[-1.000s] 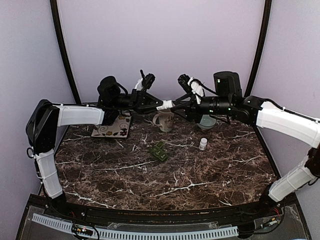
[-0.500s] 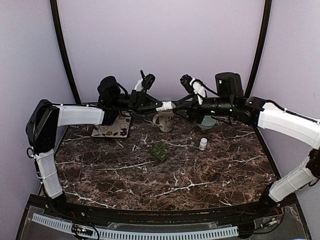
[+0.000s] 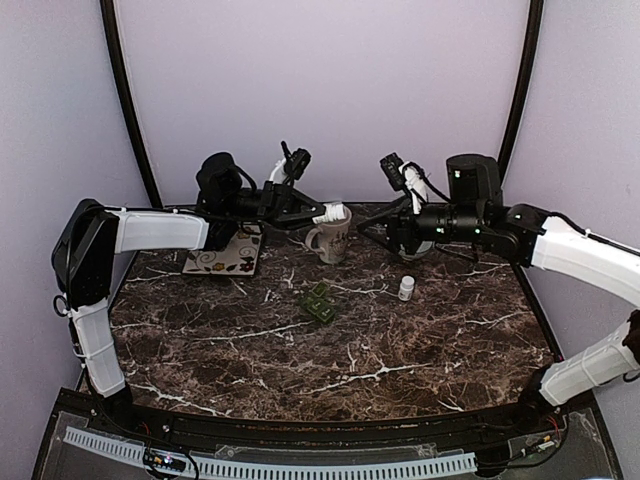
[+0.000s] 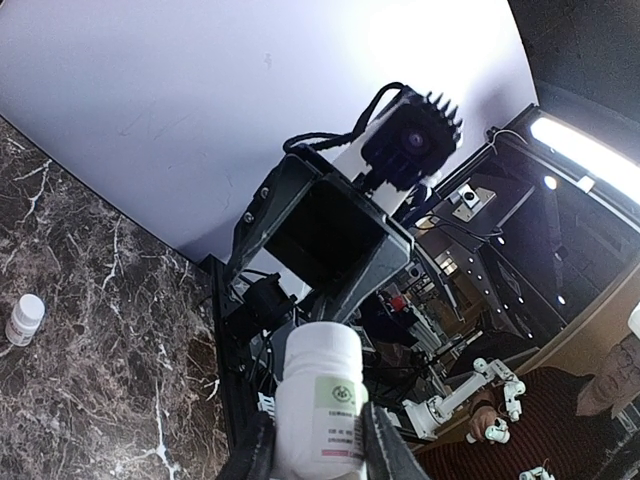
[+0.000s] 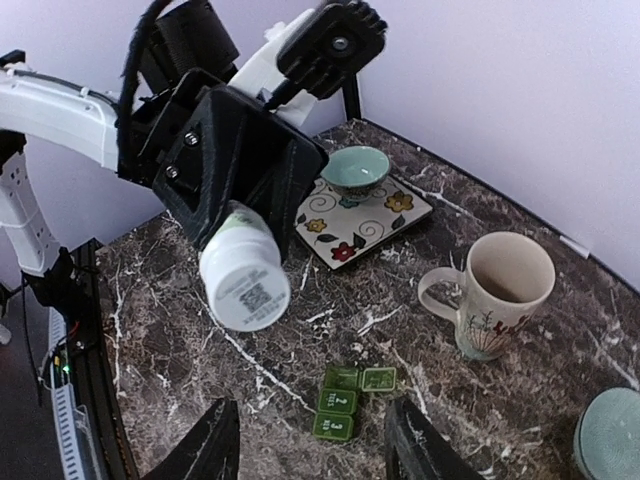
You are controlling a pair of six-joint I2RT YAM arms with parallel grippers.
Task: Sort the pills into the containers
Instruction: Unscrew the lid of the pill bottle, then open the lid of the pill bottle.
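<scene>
White pill bottle (image 3: 336, 210) is clenched between the left gripper's (image 3: 322, 213) fingers, lying roughly sideways in the air; in the top view it sits just over the mug (image 3: 330, 242) near the table's (image 3: 300, 370) far edge. The right gripper (image 3: 378, 232) hangs to the mug's right, jaws apart, holding nothing. A green pill organiser (image 3: 320, 302) lies towards the middle of the marble top. A small white bottle (image 3: 406, 288) stands upright to the organiser's right. A teal bowl (image 5: 355, 168) rests on a floral tile (image 3: 225, 258) by the far left corner.
</scene>
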